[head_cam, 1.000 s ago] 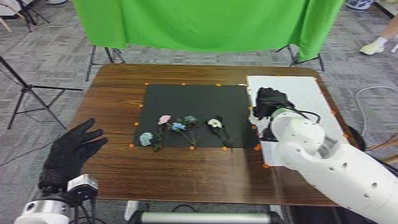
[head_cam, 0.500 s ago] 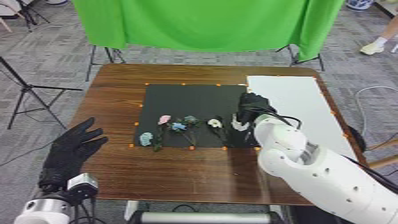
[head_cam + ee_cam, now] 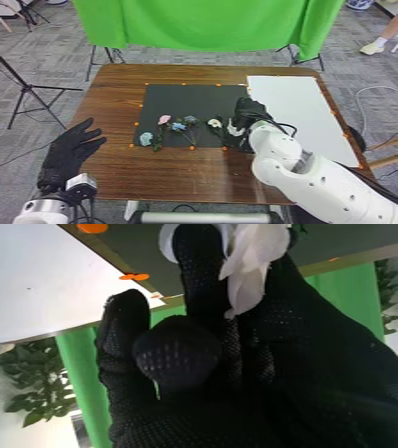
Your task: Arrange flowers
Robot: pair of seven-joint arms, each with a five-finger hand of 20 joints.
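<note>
Since your right hand comes in over the right part of the black mat, the relation to watch is sideways: the held white flower sits at the hand's left, on the side nearer the robot, with its bloom facing the laid white flower just beyond. You have the right hand's thumb and fingers closed on the held flower; in the right wrist view its long petals lie against the black glove, and a sliver of green shows by the thumb. You can't trace its full stem, so I wouldn't swear to its long axis; judging by bloom and hand, it probably points its stem toward the robot's edge of the brown table.

Farther left, the grey-blue flower, the blue flower, the pink flower and the pale blue flower make a loose row, blooms mostly away from the robot, stems toward it. The next move likely asks you to set the held flower down as the row's right end, stem roughly alongside its neighbour's. Too far left, and you may drag petals over the laid white flower. The right hand is by far the nearer; your left hand rests off the mat's left side, fingers spread and holding nothing.
</note>
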